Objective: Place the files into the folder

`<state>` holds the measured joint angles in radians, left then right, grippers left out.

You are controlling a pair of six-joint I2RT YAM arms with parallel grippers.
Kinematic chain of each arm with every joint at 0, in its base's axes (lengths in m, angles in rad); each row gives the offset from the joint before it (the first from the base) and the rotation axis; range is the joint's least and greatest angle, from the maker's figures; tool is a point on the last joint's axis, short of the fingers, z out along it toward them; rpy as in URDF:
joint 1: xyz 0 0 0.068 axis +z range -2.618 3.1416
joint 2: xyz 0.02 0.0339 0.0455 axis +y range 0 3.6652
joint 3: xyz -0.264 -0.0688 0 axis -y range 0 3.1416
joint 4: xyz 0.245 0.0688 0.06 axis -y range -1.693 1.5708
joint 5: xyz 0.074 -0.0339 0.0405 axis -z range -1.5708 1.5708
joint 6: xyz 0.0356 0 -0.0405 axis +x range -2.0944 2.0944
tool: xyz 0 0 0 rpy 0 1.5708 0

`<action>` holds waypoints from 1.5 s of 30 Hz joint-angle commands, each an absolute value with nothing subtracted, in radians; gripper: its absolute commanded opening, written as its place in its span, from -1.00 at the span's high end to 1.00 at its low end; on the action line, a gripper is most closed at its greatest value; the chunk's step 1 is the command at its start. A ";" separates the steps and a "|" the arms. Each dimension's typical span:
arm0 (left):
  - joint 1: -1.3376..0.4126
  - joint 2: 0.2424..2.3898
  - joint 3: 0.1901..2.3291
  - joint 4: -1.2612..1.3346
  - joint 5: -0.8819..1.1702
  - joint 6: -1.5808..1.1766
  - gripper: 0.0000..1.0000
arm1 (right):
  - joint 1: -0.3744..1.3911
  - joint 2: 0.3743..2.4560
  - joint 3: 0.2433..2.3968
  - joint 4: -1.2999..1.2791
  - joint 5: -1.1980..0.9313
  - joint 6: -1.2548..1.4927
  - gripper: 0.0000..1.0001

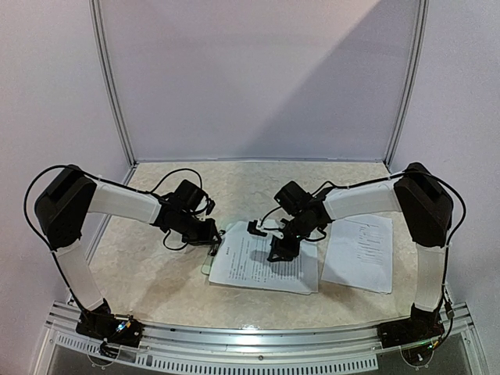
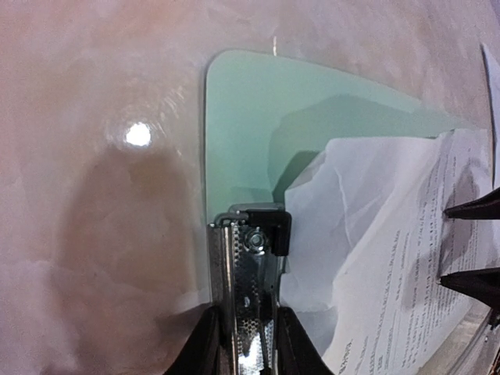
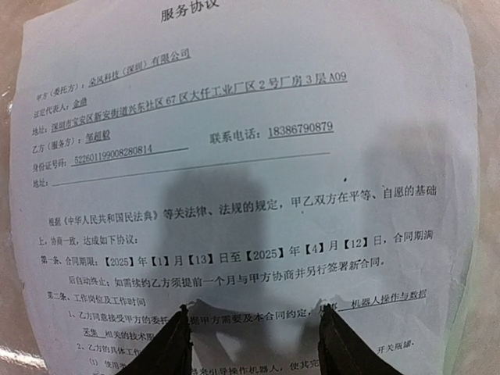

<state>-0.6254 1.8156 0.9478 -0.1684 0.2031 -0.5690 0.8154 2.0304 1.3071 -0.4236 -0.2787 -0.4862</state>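
We see the pale marbled table with the two arms reaching in from its near edge, the left arm bent in from the left and the right arm from the right.

The mint-green folder lies flat around the middle of the table, a little towards the near edge. A file lying on it covers most of it. From above we make out only a sliver of green at the file's left edge. The left wrist view shows a rounded corner of the folder bare. There the file is creased and crumpled, and its edge sits just beside the clip. We cannot tell whether it reaches under the clip. A second file lies flat on the table just beside the first, towards the right edge and off the folder.

The right claw hangs over the printed face of the file on the folder with its fingers spread and nothing between them. We cannot tell whether the tips touch the paper.

The left claw is pressed together on the clip's metal lever at the folder's left short edge, a dark finger on either side of it.
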 commanded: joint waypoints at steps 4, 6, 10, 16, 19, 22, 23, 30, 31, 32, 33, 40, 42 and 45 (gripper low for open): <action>-0.646 1.849 0.916 -0.253 0.243 -0.565 1.00 | 0.817 2.078 1.284 -0.608 -0.219 -0.388 -0.09; -0.646 1.850 0.917 -0.253 0.243 -0.565 1.00 | 0.817 2.074 1.284 -0.620 -0.216 -0.374 -0.09; -0.646 1.849 0.914 -0.252 0.243 -0.565 1.00 | 0.816 2.073 1.291 -0.639 -0.207 -0.359 -0.09; -0.645 1.849 0.915 -0.253 0.242 -0.566 1.00 | 0.817 2.097 1.314 -0.715 -0.221 -0.332 -0.09; -0.646 1.854 0.920 -0.251 0.242 -0.566 1.00 | 0.817 2.105 1.318 -0.729 -0.196 -0.316 -0.09; -0.646 1.853 0.919 -0.249 0.243 -0.564 1.00 | 0.817 2.114 1.322 -0.732 -0.204 -0.315 -0.09; -0.646 1.852 0.919 -0.250 0.243 -0.564 1.00 | 0.819 2.116 1.329 -0.731 -0.208 -0.313 -0.09; -0.646 1.853 0.922 -0.252 0.243 -0.563 1.00 | 0.818 2.181 1.444 -0.773 -0.213 -0.303 -0.09; -0.646 1.853 0.922 -0.254 0.243 -0.560 1.00 | 0.819 2.189 1.460 -0.779 -0.214 -0.301 -0.09; -0.645 1.853 0.921 -0.255 0.242 -0.561 1.00 | 0.818 2.200 1.473 -0.787 -0.213 -0.300 -0.09; -0.646 1.853 0.921 -0.256 0.243 -0.560 1.00 | 0.819 2.206 1.483 -0.790 -0.212 -0.295 -0.09; -0.646 1.856 0.923 -0.254 0.246 -0.558 1.00 | 0.818 2.229 1.534 -0.803 -0.222 -0.279 -0.09; -0.645 1.859 0.926 -0.254 0.247 -0.557 1.00 | 0.818 2.236 1.555 -0.808 -0.226 -0.275 -0.09; -0.645 1.863 0.925 -0.254 0.246 -0.557 1.00 | 0.820 2.255 1.594 -0.818 -0.237 -0.265 -0.09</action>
